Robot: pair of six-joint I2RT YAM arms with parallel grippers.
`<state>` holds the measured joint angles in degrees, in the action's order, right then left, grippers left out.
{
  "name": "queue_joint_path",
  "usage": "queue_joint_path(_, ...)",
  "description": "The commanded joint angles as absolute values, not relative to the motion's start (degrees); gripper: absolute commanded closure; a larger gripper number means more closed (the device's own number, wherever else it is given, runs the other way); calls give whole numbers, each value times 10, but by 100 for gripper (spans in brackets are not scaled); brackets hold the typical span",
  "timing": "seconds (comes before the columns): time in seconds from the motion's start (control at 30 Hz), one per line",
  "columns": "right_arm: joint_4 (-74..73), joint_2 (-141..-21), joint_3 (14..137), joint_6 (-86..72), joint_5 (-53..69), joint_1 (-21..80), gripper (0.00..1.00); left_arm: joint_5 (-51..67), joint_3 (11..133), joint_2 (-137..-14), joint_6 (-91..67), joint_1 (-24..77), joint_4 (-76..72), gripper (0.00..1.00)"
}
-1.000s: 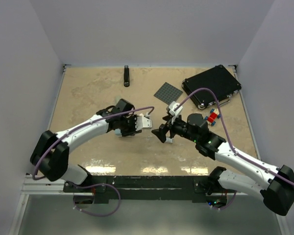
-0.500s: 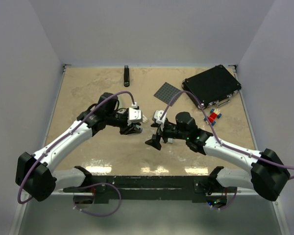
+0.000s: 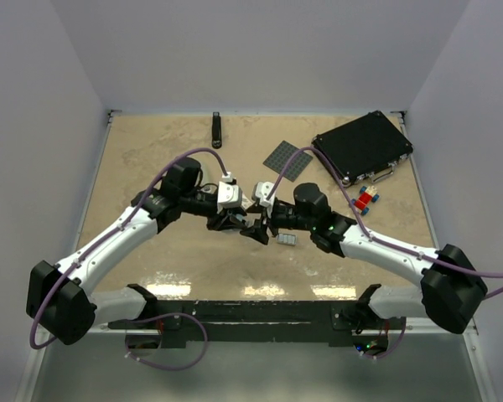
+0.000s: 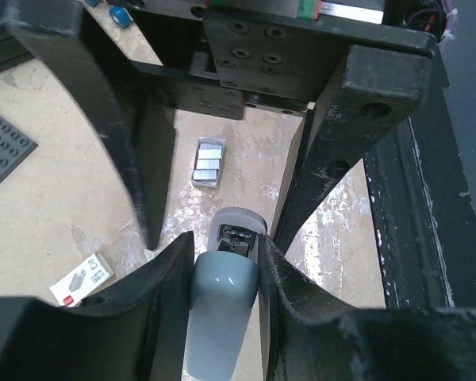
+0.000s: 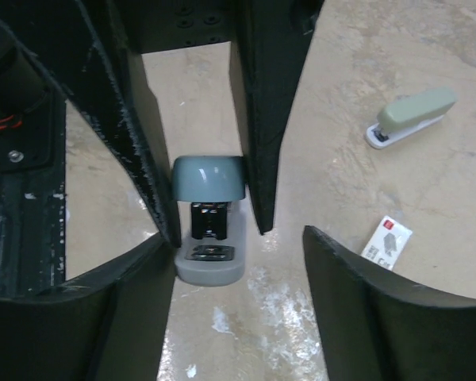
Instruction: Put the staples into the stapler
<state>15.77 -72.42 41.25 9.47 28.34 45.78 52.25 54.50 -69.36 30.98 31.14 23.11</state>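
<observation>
Black case (image 3: 362, 146) on the desk (image 3: 151, 163): toy bricks (image 3: 366, 199) just in front, grey studded plate (image 3: 287, 159) left, slim black stapler (image 3: 217, 130) farther left

Grey-blue stapler (image 5: 209, 178), mottled beige table (image 3: 151, 159)

At the middle of the tan table (image 3: 151, 167) the left gripper (image 3: 229, 220) and right gripper (image 3: 255, 230) sit close together, a small grey staple tray (image 3: 286, 240) just beside the right one, while a slim black stapler (image 3: 217, 130), studded grey plate (image 3: 287, 159), black case (image 3: 362, 147) and toy bricks (image 3: 366, 199) lie farther back.
</observation>
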Motion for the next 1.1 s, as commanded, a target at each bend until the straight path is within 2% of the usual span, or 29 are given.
queue_joint_path(0.0,184,-729,437,100,301,461,40,569,567,-686,304,302,189,100)
queue_joint_path(0.13,177,-731,436,99,297,461,56,604,565,-680,294,270,180,100)
queue_joint_path(0.17,174,-730,436,100,297,461,67,607,564,-679,293,266,179,100)
queue_joint_path(0.33,184,-713,431,91,297,461,99,627,555,-664,287,234,178,100)
queue_joint_path(0.77,216,-698,423,56,306,460,100,660,518,-620,186,196,81,100)
queue_joint_path(0.87,275,-680,384,26,292,459,100,633,466,-585,66,175,-49,100)
queue_joint_path(0.9,293,-668,361,15,287,454,100,607,444,-571,15,152,-171,100)
queue_joint_path(0.93,313,-662,348,5,278,452,100,591,419,-557,-96,139,-240,100)
queue_joint_path(1.0,374,-650,306,-39,266,446,100,529,361,-529,-183,109,-394,100)
queue_joint_path(1.07,423,-639,284,-69,253,443,100,495,355,-524,-241,105,-420,100)
